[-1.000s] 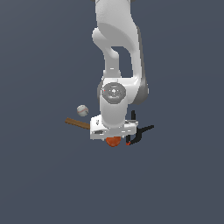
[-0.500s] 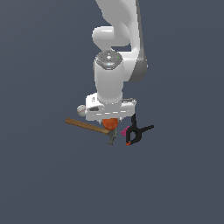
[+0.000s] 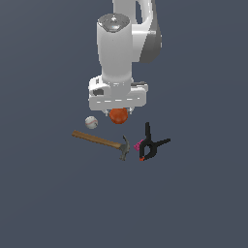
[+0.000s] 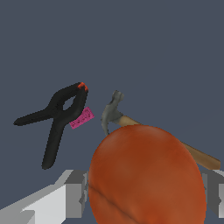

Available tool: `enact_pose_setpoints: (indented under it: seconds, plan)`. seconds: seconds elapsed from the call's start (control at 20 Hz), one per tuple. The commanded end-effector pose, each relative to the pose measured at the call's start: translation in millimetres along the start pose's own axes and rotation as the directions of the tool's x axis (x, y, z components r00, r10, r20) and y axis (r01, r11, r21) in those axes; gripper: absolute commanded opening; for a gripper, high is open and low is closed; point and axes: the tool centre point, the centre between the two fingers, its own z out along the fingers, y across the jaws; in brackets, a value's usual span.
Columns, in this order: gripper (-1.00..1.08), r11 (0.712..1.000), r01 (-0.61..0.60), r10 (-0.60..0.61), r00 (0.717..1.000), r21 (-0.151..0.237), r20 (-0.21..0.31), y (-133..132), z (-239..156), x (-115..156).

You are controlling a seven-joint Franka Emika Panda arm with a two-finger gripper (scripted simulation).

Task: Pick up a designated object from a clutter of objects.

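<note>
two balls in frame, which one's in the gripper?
The orange-red ball, clamped between the fingers of the gripper under the wrist. The white baseball sits apart, beside the handle end of the hammer, untouched.

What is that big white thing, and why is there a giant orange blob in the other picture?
The big white thing is a robot arm, drawn inside a computer simulation. At its lower end is a gripper, a hand with two fingers. One picture comes from a camera standing off to the side that sees the whole scene. The other comes from a camera on the robot's wrist, looking down past the fingers. The giant blob is just a small orange-red ball that the gripper is squeezing; it looks huge because the wrist camera is so close to it. The ball seems lifted off the dark gray floor. Down there lie a white baseball, a wooden-handled hammer, and a black spring clamp.
</note>
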Motion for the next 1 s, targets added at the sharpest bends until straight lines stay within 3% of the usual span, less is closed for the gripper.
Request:
enact_pose_setpoints:
  seconds: [0.0, 0.55, 0.95]
  plan:
    - [-1.0, 1.0, 0.0, 0.0, 1.0, 0.0, -0.002, 1.6, -18.9, -13.5]
    - [-1.0, 1.0, 0.0, 0.0, 1.0, 0.0, -0.002, 9.1, -99.8, -71.8]
    - [-1.0, 1.0, 0.0, 0.0, 1.0, -0.001, -0.002, 13.3, -141.6, -99.8]
